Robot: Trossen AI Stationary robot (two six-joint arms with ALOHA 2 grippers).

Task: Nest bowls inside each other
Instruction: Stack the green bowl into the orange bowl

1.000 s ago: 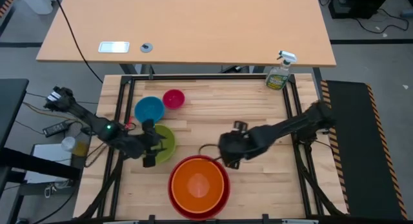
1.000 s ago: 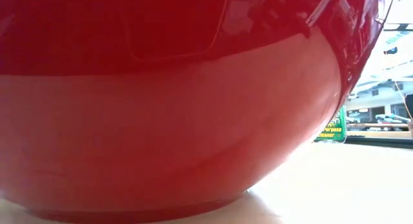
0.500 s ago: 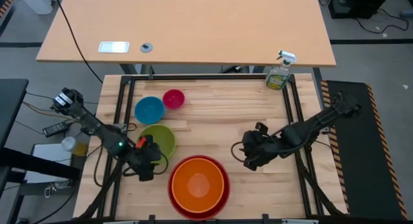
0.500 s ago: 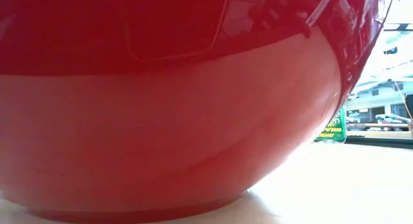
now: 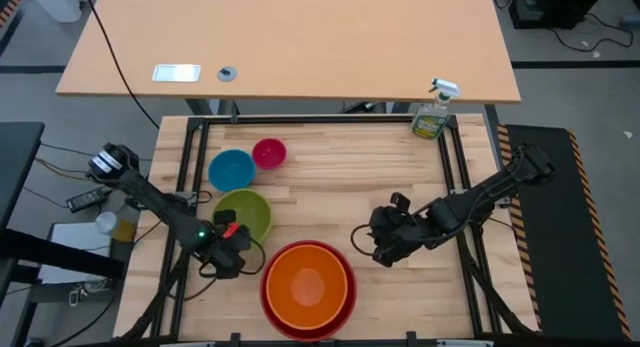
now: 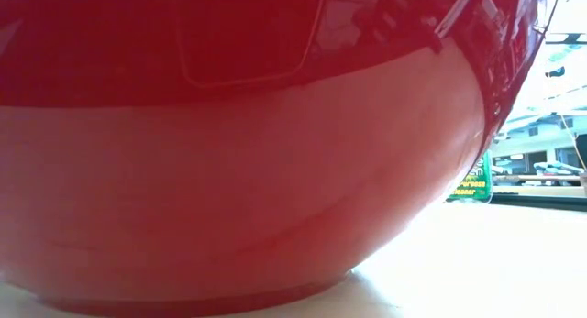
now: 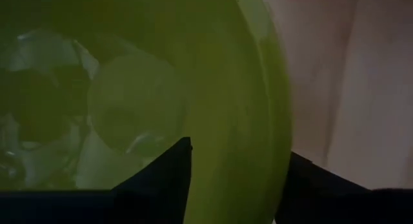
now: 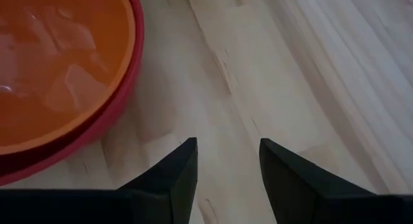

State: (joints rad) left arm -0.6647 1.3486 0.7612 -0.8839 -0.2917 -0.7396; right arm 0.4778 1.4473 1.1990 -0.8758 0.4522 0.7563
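The red bowl (image 5: 272,299) stands near the table's front edge with the orange bowl (image 5: 308,284) nested in it. It fills the low view (image 6: 238,171). The lime green bowl (image 5: 250,211) rests on its base to their far left. The blue bowl (image 5: 231,169) and the pink bowl (image 5: 269,152) stand farther back. My left gripper (image 5: 233,249) points down at the green bowl's near-left rim, with one finger inside and one outside. My right gripper (image 5: 385,244) hangs open over bare table, right of the red bowl (image 8: 97,130). My left gripper (image 7: 239,156) straddles the green bowl's rim (image 7: 258,133) from above, one finger (image 7: 169,175) inside the bowl and the other (image 7: 313,182) outside it. Whether the fingers touch the wall, I cannot tell. The bowl stands on the table.
A green spray bottle (image 5: 433,112) stands at the table's far right corner and also shows in the low view (image 6: 474,185). Bare wooden tabletop (image 5: 350,177) lies between the bowls and the bottle. A larger desk (image 5: 290,42) stands behind the table.
My left gripper has dropped from over the green bowl toward the table's near edge, tipping more steeply downward, and now stands over that bowl's near-left rim. My right gripper has drawn away from the red bowl's far rim toward the table's right edge. No bowl has moved.
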